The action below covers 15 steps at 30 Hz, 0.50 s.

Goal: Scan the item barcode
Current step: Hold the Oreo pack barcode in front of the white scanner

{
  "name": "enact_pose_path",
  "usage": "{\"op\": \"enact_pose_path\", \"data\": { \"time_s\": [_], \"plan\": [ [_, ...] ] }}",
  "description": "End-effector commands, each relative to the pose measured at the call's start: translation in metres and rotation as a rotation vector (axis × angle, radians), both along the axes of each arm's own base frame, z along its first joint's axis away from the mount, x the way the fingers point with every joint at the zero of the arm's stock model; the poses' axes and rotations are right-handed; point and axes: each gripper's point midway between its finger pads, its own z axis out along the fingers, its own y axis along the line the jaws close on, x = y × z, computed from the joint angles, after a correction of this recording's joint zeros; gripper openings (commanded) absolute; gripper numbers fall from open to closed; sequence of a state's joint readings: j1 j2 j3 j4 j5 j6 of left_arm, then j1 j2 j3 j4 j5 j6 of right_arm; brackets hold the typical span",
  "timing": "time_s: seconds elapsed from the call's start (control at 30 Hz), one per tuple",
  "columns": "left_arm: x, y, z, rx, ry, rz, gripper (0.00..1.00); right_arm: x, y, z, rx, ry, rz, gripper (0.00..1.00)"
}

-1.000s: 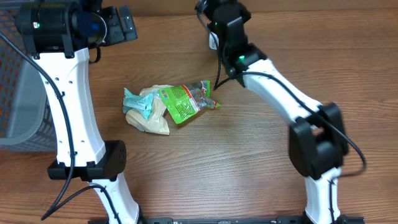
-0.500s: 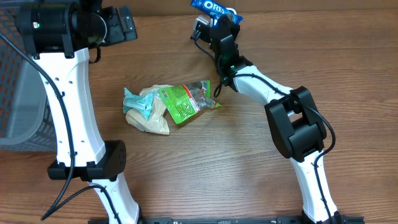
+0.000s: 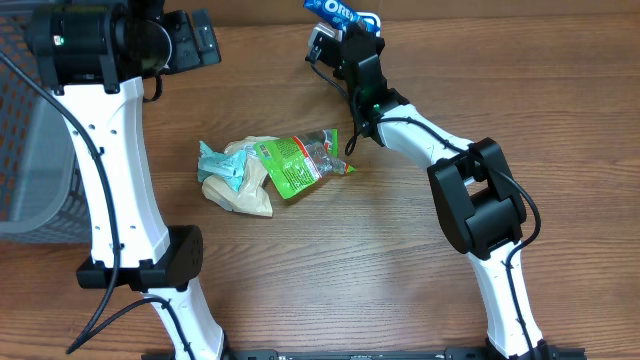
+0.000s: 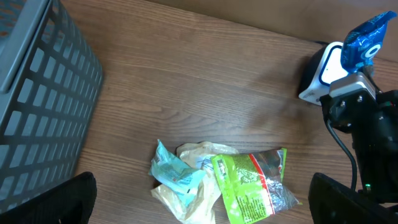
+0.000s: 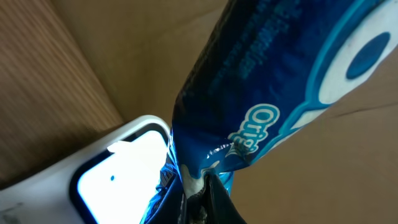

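Cookie packet [image 3: 342, 12], blue with white lettering, is at the far edge of the bench [image 3: 400, 280] in your overhead view, held up off the wood. Your right hand [image 3: 352, 30] is clamped shut on its lower end. A white scanner [image 3: 319, 42] sits just beside that hand, behind it and to its right. Your left hand [image 3: 196, 40] hangs near the far left corner with its fingers spread wide, holding nothing. In the middle of the bench lies a small heap: a green packet [image 3: 295, 163], a teal packet [image 3: 222, 165] and a tan packet [image 3: 240, 192], all touching. A grey basket [image 3: 30, 150] stands at the left edge.

From your left wrist you see the same heap below and the basket wall on the left. At the upper right the blue packet stands above the scanner's white body.

From your right wrist the packet fills most of the frame, rising up and to the right from the closed fingertips pinching its crimped end. The scanner's bright window is just left of the packet, facing it.
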State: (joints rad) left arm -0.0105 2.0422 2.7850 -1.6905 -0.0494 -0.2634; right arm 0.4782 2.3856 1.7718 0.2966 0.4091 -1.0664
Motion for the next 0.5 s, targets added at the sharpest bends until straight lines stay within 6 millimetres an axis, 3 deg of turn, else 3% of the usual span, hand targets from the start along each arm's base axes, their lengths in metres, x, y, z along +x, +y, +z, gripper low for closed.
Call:
{"op": "enact_pose_path", "data": {
  "time_s": [0.0, 0.47],
  "plan": [
    [-0.0042, 0.0022, 0.0068, -0.001, -0.017, 0.011, 1.00, 0.0015, 0.0058, 0.0212, 0.098, -0.027, 0.018, 0.04],
    [-0.0042, 0.0022, 0.0069, -0.002, -0.018, 0.011, 1.00, 0.0034, -0.0025, 0.0209, 0.090, -0.029, -0.014, 0.04]
  ]
}}
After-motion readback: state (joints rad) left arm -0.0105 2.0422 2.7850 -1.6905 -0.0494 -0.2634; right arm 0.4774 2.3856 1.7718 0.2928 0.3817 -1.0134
